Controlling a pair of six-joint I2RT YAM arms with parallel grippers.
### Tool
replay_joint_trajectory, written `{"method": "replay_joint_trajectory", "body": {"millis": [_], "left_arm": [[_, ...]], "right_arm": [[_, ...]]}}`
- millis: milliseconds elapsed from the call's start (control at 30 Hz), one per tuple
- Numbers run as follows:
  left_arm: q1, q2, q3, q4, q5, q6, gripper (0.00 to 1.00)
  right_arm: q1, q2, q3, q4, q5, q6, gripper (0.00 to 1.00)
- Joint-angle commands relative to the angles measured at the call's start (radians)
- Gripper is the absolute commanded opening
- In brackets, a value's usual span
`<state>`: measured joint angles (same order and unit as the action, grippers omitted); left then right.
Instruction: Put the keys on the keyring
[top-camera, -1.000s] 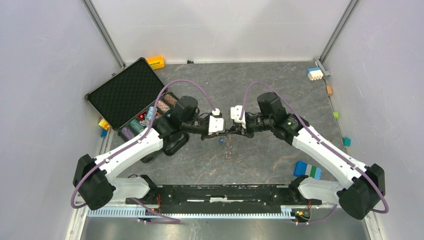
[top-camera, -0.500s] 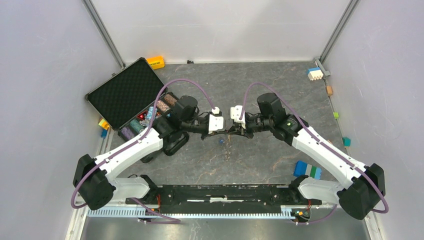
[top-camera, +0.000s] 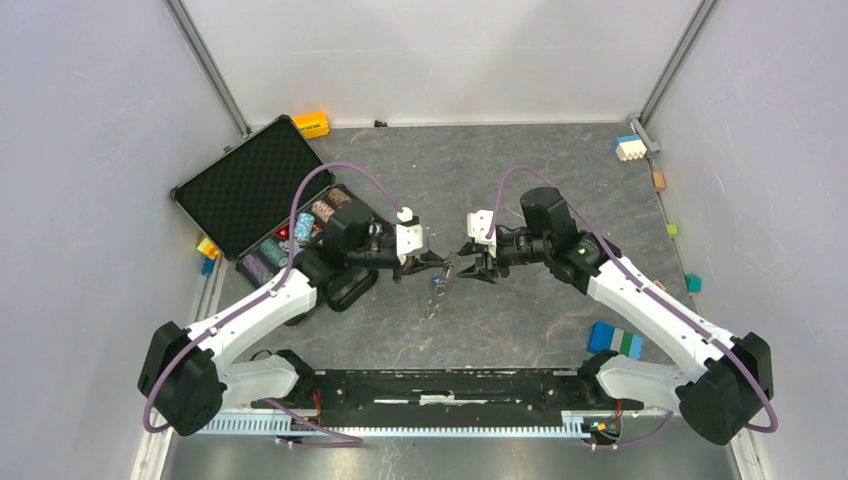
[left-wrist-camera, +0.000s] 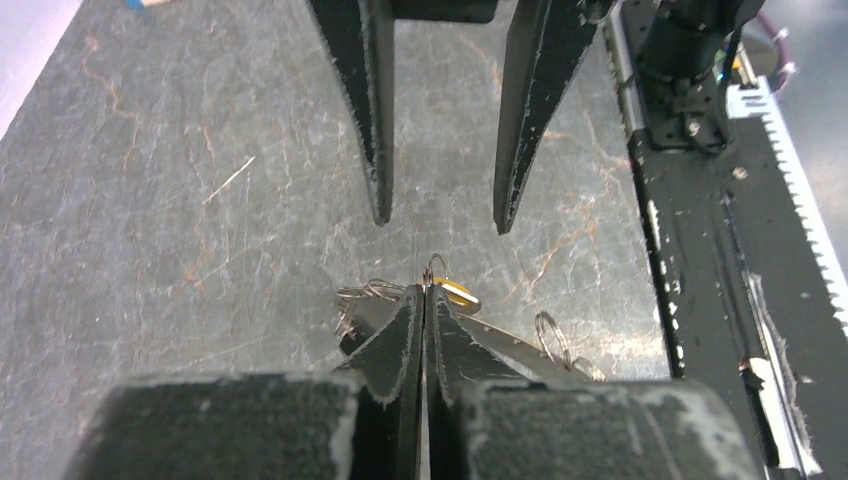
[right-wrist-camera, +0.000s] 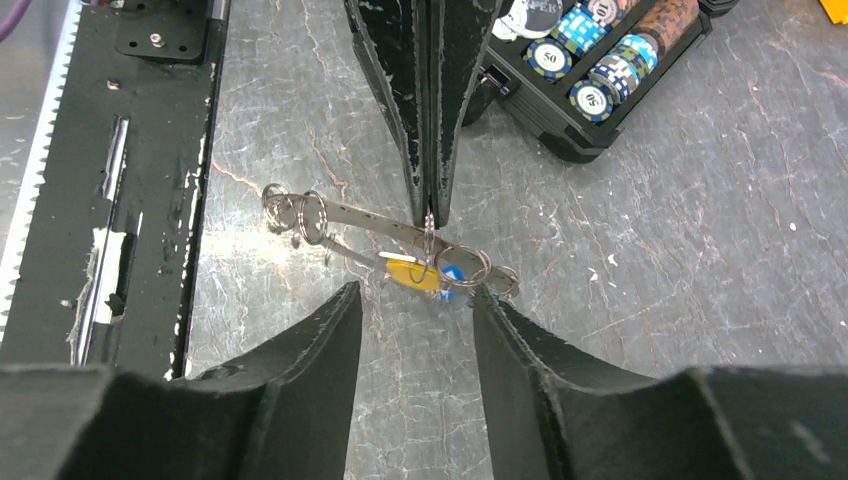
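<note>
The left gripper (right-wrist-camera: 431, 216) has its fingers pressed together, pinching the thin silvery metal keyring (right-wrist-camera: 430, 240) at their tips. The tiny yellow-headed key (right-wrist-camera: 408, 272) and blue-headed key (right-wrist-camera: 452, 273) are just beyond, facing the right gripper (right-wrist-camera: 415, 295), whose fingers are spread.

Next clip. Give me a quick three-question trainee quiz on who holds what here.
1. True or false: the right gripper stands open, holding nothing.
2. What pinches the keyring? A the left gripper; B the right gripper; C nothing.
3. Name the head colours of the two keys.
Key: 1 true; 2 A; 3 yellow and blue.
</note>
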<state>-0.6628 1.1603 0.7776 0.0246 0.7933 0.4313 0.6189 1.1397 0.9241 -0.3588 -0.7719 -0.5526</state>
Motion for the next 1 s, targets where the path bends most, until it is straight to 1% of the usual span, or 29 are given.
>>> {"method": "replay_joint_trajectory", "body": {"millis": [0, 100, 167, 267, 367, 433, 567, 800, 967], "left_arm": [[0.006, -0.038, -0.027, 0.208, 0.093, -0.138, 0.02], [0.006, -0.039, -0.044, 0.244, 0.099, -0.163, 0.02], [0.006, -0.039, -0.05, 0.254, 0.1, -0.168, 0.02], [0.005, -0.039, -0.054, 0.263, 0.102, -0.174, 0.02], [0.006, -0.04, -0.055, 0.268, 0.1, -0.177, 0.02], [0.006, -0.041, -0.057, 0.269, 0.097, -0.177, 0.02], [0.006, -0.04, -0.06, 0.273, 0.098, -0.178, 0.02], [0.006, -0.046, -0.065, 0.275, 0.093, -0.169, 0.02], [0.006, -0.048, -0.065, 0.274, 0.089, -0.168, 0.02]], "right_arm": [[-0.012, -0.006, 0.025, 0.03, -0.077, 0.029, 0.52], [-0.015, 0.007, 0.018, 0.047, -0.096, 0.05, 0.54], [-0.018, 0.009, 0.015, 0.064, -0.099, 0.067, 0.53], [-0.021, 0.014, 0.015, 0.072, -0.103, 0.075, 0.47], [-0.024, 0.02, 0.015, 0.069, -0.112, 0.076, 0.37], [-0.027, 0.022, 0.01, 0.068, -0.118, 0.075, 0.32], [-0.03, 0.027, 0.002, 0.072, -0.121, 0.079, 0.27], [-0.037, 0.035, -0.002, 0.074, -0.131, 0.079, 0.23], [-0.042, 0.041, -0.007, 0.068, -0.138, 0.08, 0.17]]}}
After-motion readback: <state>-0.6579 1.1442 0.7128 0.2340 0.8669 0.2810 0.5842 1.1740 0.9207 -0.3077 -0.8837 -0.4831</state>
